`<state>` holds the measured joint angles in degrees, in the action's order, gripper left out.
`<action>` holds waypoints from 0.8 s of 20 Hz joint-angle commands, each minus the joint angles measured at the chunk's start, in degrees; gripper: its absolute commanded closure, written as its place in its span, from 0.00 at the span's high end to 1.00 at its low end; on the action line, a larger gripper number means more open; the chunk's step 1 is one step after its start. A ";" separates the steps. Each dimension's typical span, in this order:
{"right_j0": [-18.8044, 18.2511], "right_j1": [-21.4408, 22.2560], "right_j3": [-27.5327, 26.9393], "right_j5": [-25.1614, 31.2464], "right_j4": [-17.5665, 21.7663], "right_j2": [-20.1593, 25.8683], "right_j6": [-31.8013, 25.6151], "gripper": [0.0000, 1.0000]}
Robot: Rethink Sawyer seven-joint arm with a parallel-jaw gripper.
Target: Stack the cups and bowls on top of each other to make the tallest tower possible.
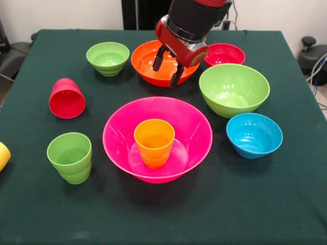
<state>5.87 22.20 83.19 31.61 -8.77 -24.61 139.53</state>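
From my station I see the gripper [167, 67] hanging over the large orange bowl [148, 61], its two dark fingers spread apart and holding nothing, tips down inside the bowl's rim. On the dark green tabletop [163, 209] the very large pink bowl [196, 133] sits in the middle, and the orange cup [154, 143] stands upright inside it; that is all I have of a tower so far. The large green bowl [234, 89] lies to the right of the pink one, with the small blue bowl [254, 135] just in front of it and the small red bowl [225, 54] behind it, beside the orange bowl. The small green bowl [108, 57] sits left of the orange bowl. The red cup [67, 98] lies tipped on its side at the left, the green cup [70, 157] stands upright in front of it, and the yellow cup [3, 155] shows only partly at the left edge.
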 commanded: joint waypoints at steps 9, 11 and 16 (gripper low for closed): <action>-8.77 4.01 -2.00 3.97 11.65 14.87 -16.05 1.00; -9.28 4.29 -2.39 3.33 14.00 15.94 -17.39 1.00; -10.92 5.00 -2.55 3.56 16.99 18.52 -17.44 1.00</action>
<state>-3.86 27.40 82.92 31.61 1.64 -17.02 138.66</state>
